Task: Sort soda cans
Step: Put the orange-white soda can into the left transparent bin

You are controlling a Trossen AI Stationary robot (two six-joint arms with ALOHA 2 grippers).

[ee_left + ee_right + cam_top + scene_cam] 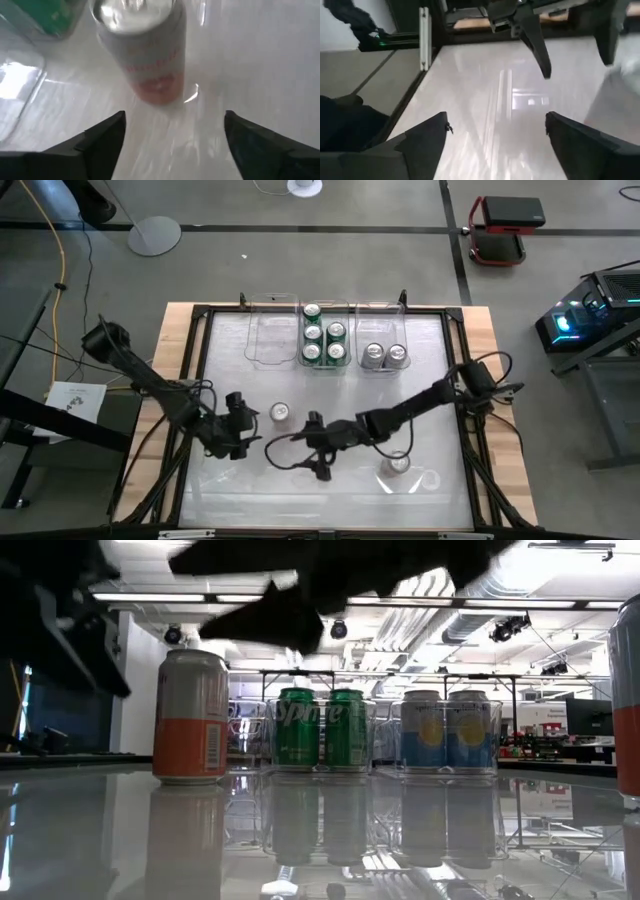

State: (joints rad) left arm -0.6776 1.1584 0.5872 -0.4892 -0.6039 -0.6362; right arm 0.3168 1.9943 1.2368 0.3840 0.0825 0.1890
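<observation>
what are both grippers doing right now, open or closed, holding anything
Left gripper: open, holding nothing, fingers apart just short of the orange-and-grey can.
Right gripper: open, empty, over bare table.

Bright overhead light, glaring tabletop (330, 490), blurred wrist views.

Place: robotics lab — open industrial hall
Ceiling (420, 610): exposed ducts, strip lights
Floor (380, 240): grey concrete beyond the framed surface (220, 360)
</observation>
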